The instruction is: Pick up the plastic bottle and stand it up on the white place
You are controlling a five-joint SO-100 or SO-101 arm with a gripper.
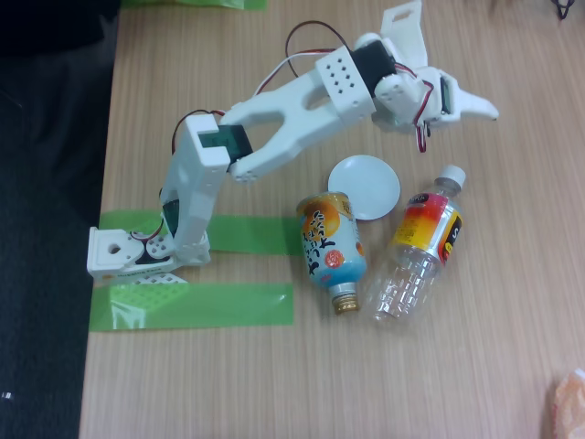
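While my arm (302, 110) reaches out over the pale wood-grain table (274, 384), my gripper (484, 110) hangs at the far end of it, a smooth white plastic wedge tapering to a point toward the right of the fixed view. From this angle the two fingers merge into one shape, so I cannot tell whether they are spread or pressed together; nothing is pinched between them.

Just below my fingertips in the picture lies the plastic bottle (419, 247), on its side and slanted, its white screw cap (452, 176) nearest my fingers and its base pointing away toward the lower left. Its body is clear and ribbed, it looks empty, and a glossy yellow-orange, red and black label wraps the upper half.

The white place (370, 181), a small flat round disc, sits to the left of the bottle's cap, below my wrist, close to the bottle but apart from it.

Touching or overlapping the disc's lower left edge lies a shorter bottle (331, 247), wrapped in orange and light blue, also on its side, its gold neck pointing away from my fingers. It lies just beside the clear bottle, between it and my base (128, 251).

Strips of shiny green tape (192, 306) hold my base down at the table's left edge. Red, white and black wires (306, 41) loop over my upper arm. At the lower right corner of the view a pale pinkish thing (571, 402) is too blurred to tell.
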